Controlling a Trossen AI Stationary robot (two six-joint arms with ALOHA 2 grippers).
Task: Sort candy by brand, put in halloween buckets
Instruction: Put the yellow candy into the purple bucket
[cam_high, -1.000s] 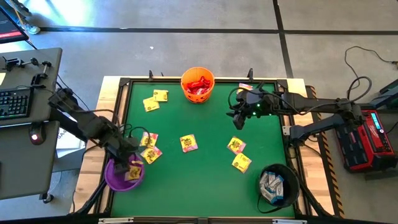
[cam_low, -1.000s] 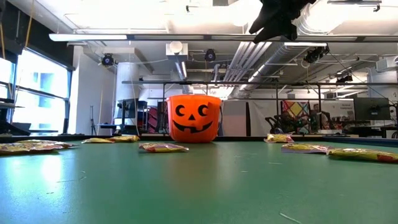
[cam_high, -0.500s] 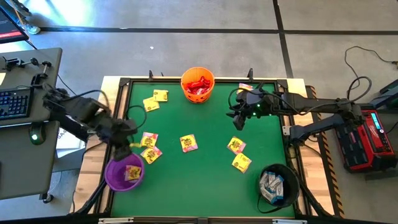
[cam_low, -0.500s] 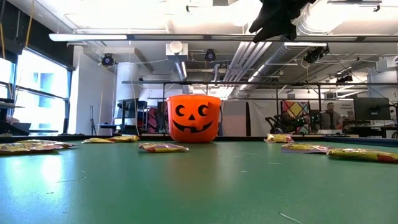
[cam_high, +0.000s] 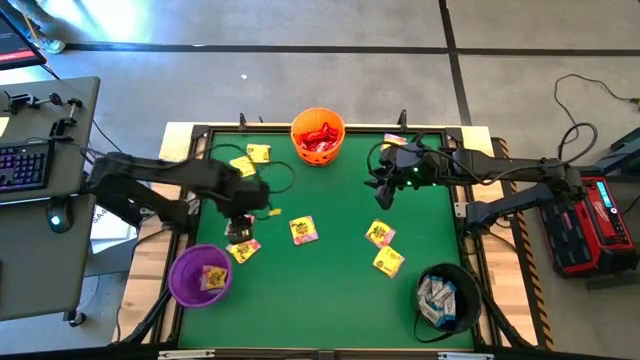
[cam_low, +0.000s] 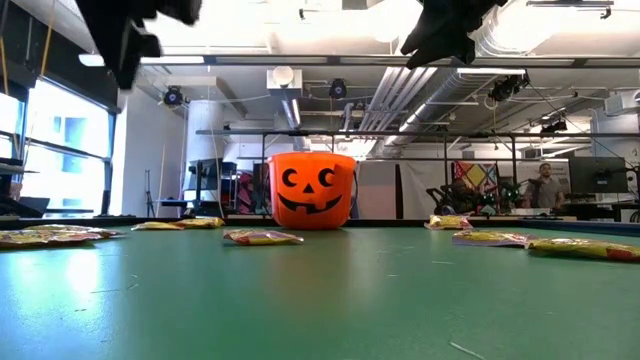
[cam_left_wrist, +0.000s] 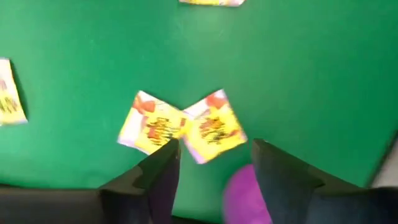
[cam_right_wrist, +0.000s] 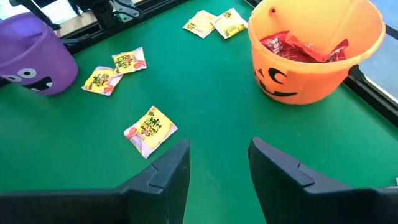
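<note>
On a green table (cam_high: 330, 280), the left gripper (cam_high: 240, 222) hangs over the left side of the mat, directly above a pair of yellow candy packets (cam_left_wrist: 180, 127) that lie touching each other at one corner; its wrist camera shows the two dark fingers (cam_left_wrist: 163, 174) spread apart with nothing between them. Just beside those packets, near the table's front left corner, stands the purple bucket (cam_high: 200, 277) with a yellow packet (cam_high: 213, 278) inside. The right gripper (cam_high: 381, 190) hovers over the far right part of the table, raised off the surface, its fingers (cam_right_wrist: 168, 171) parted and empty. At the far edge, between the two arms, sits the orange bucket (cam_high: 318, 136) with its black pumpkin face, holding red packets (cam_right_wrist: 298, 48). The black bucket (cam_high: 447, 297) stands at the front right corner and holds white-blue packets (cam_high: 438, 297). More yellow candy lies loose on the mat: two packets (cam_high: 250, 160) near the far left, one (cam_high: 303, 231) about mid-table, and two (cam_high: 384, 248) toward the right, between the right gripper and the black bucket. A small packet (cam_high: 394, 139) also lies at the far edge by the right arm, seemingly pale with a touch of red, though its kind is hard to make out. In the room beyond, a person (cam_low: 546, 187) stands in the distance.
</note>
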